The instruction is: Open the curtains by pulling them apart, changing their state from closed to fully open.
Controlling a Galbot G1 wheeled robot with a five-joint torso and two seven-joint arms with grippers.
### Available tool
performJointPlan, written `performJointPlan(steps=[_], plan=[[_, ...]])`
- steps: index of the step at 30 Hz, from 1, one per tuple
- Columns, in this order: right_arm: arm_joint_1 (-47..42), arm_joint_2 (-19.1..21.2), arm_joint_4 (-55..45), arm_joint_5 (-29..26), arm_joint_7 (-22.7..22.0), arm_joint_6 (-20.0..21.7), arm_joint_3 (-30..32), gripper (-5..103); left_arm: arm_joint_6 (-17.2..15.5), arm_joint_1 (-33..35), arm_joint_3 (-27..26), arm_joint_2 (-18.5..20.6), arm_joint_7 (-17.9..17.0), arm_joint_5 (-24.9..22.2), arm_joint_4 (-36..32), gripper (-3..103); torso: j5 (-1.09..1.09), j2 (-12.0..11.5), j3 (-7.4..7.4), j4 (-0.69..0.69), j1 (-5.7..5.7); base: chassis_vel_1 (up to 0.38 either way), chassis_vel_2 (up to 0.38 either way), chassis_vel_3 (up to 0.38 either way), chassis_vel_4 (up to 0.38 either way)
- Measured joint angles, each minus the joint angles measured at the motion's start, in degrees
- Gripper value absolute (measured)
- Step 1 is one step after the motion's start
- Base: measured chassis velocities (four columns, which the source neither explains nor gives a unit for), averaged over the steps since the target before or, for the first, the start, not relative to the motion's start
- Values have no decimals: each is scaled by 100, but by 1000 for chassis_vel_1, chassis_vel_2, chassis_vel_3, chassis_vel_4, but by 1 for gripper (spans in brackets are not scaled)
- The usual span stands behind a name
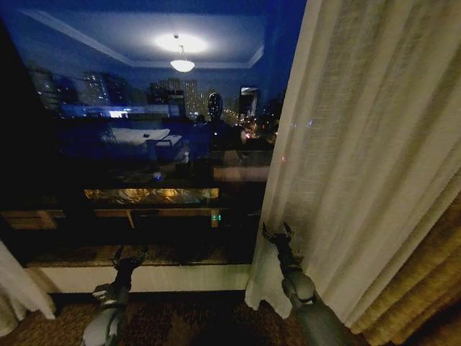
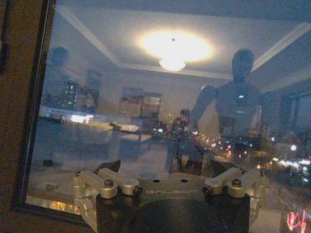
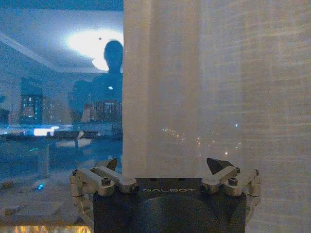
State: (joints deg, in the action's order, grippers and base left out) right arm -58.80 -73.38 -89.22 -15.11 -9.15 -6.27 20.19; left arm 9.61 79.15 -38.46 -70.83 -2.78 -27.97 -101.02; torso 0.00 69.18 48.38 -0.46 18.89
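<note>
The right curtain [image 1: 360,144] is a sheer cream-white pleated panel hanging over the right side of the window, its inner edge running down to the floor. A bunched bit of the left curtain [image 1: 18,288] shows at the lower left corner. My right gripper [image 1: 277,232] is raised at the right panel's inner edge, open. In the right wrist view the fabric [image 3: 218,73] hangs just beyond the open right gripper [image 3: 166,164]. My left gripper [image 1: 130,254] is open in front of the bare glass near the sill, apart from any fabric, and nothing lies between the fingers of the left gripper [image 2: 167,167].
The dark window glass [image 1: 144,144] reflects the room, a ceiling lamp and the robot. A pale sill [image 1: 144,277] runs below it. A thick golden-brown drape [image 1: 425,288] hangs at the far right. A brown window frame [image 2: 19,121] stands beside the left gripper.
</note>
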Motion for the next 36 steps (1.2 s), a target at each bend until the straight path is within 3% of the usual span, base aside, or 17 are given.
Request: performJointPlan(steps=[6,9,12,15,17,18,19,21,25,26,27,30,33,36], plan=[[227,-12,292,-48,3,-17,-120,103,0,0,0,0,0,0,0,100,-1,0,0,0,-1,0,0,0,0],[302,-25,406,-95,38,-109,-164,89,0,0,0,0,-1,0,0,100,-1,0,0,0,0,0,0,0,0],[331,-28,435,-107,55,-138,-181,84,0,0,0,0,0,0,0,100,-1,0,0,0,-1,0,0,0,0],[342,-18,439,-124,72,-158,-194,67,0,0,0,0,0,0,0,100,0,0,0,0,0,0,0,0,0],[342,-10,439,-127,81,-163,-194,67,0,0,0,0,0,0,0,100,-1,1,-1,0,-1,0,0,0,0],[342,-4,439,-131,88,-165,-195,56,0,0,0,0,0,0,0,100,-1,0,0,0,-1,0,0,0,0],[343,1,444,-140,95,-170,-193,56,0,0,0,0,0,0,0,100,-1,0,0,0,-1,0,0,0,0],[343,12,465,-161,140,-189,-173,45,0,0,0,0,0,0,0,100,0,0,0,0,-1,0,0,0,0],[335,20,482,-205,233,-275,-138,39,0,0,0,0,0,0,0,100,0,0,0,0,-1,0,0,0,0],[330,19,482,-223,253,-287,-127,28,0,0,0,0,0,0,0,100,0,0,0,0,-1,0,0,0,0],[330,19,482,-223,253,-287,-127,28,0,0,0,0,0,0,0,100,0,0,0,0,-1,0,0,0,0],[296,19,520,-238,429,-400,-53,12,0,0,0,0,0,0,0,100,0,1,0,0,-2,0,0,0,0],[279,30,533,-300,500,-413,-22,3,0,0,0,0,0,0,0,100,0,0,0,0,-2,0,0,0,0],[269,36,547,-332,568,-413,22,1,0,0,0,0,0,0,0,100,0,1,-1,0,-1,0,0,0,0]])
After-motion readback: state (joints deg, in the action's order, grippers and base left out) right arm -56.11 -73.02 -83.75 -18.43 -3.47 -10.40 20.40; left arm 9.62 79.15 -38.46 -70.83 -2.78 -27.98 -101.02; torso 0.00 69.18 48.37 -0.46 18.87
